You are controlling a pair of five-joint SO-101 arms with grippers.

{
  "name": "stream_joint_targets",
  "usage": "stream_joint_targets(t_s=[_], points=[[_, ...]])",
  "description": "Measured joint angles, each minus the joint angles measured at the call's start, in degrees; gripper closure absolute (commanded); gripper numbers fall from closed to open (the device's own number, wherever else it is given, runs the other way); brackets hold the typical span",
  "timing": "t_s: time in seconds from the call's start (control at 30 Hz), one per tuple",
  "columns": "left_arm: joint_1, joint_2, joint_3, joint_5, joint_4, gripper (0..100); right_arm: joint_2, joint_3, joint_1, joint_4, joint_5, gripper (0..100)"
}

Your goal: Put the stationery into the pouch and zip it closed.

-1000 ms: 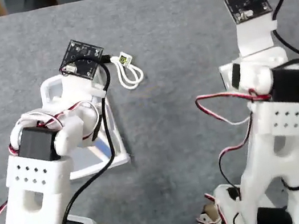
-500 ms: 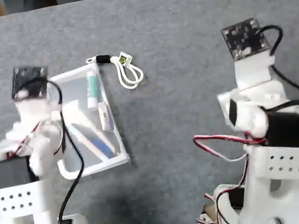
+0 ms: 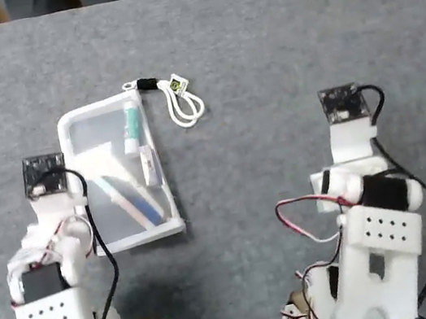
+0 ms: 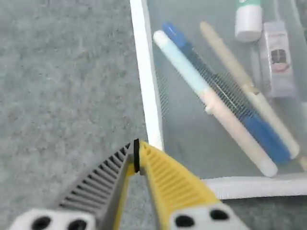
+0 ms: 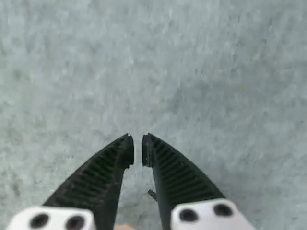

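Observation:
A clear pouch with white trim lies flat on the grey table, left of centre. Inside it are a blue pen, a pale blue and pink pen, a beige pen, a green-and-white tube and a small labelled block. Its zipper pull sits at the far right corner, with a white cord loop trailing off. My left gripper is shut and empty, hovering just beside the pouch's white edge. My right gripper is shut over bare table.
The left arm stands near the front edge, left of the pouch. The right arm is folded back at the front right. Grey felt stretches open across the far and middle table.
Both arms have drawn back toward the front edge. The left arm, which covered the pouch a second ago, has moved off it to the left, leaving the pouch in plain sight.

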State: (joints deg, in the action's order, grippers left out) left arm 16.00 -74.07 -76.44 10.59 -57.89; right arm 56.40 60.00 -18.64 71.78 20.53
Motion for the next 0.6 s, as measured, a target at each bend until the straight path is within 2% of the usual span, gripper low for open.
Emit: stream_joint_targets(t_s=[0.23,0.4,0.6], points=[[-2.1,-14.6,-12.2,0.0,1.6,97,8.7,16.6,0.0,-15.1,0.0,94.9],[-4.7,-24.6,-19.6,0.0,1.6,97,18.0,25.6,0.0,-16.9,0.0,94.9],[-5.6,-29.4,-19.9,0.0,-0.7,97,29.8,35.7,0.0,-17.1,0.0,94.9]])
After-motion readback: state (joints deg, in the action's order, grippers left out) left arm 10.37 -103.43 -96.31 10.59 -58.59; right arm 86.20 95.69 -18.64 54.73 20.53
